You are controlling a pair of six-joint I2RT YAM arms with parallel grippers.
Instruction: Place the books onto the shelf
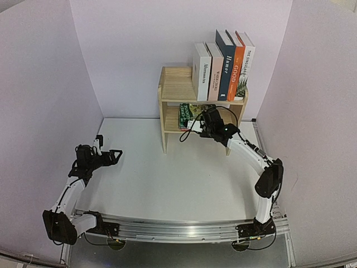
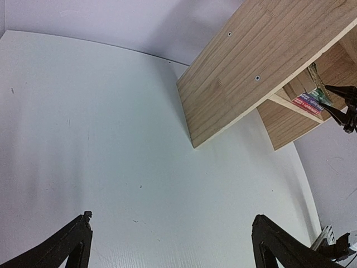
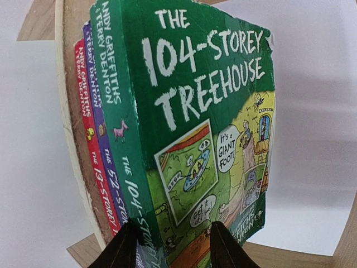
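My right fingers [image 3: 122, 251] bracket the foot of the green Treehouse book [image 3: 206, 111], standing on the shelf's [image 1: 175, 84] lower tier against two thin paperbacks [image 3: 95, 123]. Whether they're clamped, I can't tell. Best to square it against them, then back out straight (left fingers [image 2: 70, 243] hang spread above the tabletop [image 2: 83, 139]).

Green bk [image 3: 212, 84] cvr: "THE 104-STOREY TREEHOUSE"; orange spine [image 1: 238, 68]: "GOOD"; navy spine [image 1: 225, 66]: "Humor"

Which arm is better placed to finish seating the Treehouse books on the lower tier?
Right: the right gripper is at the shelf's lower tier, fingers straddling the green Treehouse book; the left gripper sits open, well short.
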